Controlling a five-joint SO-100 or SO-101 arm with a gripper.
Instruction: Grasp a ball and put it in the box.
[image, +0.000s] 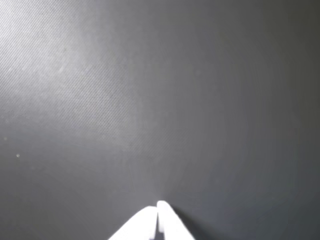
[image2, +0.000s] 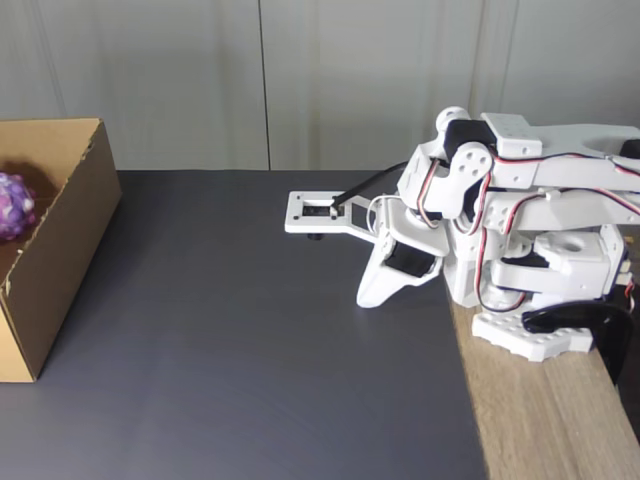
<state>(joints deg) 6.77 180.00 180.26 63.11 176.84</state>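
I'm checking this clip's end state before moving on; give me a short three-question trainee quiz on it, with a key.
1. True or false: the ball lies inside the box.
2. In the wrist view, how do the fingertips of the gripper stand? A) wide apart around the ball B) closed together with nothing between them C) clamped on the box wall
3. Fill in: in the fixed view, the arm sits folded at the ____ side, with the box at the opposite edge.

Key: 1 true; 2 B; 3 right. The gripper is held nearly level over the bare dark mat, well apart from the box.
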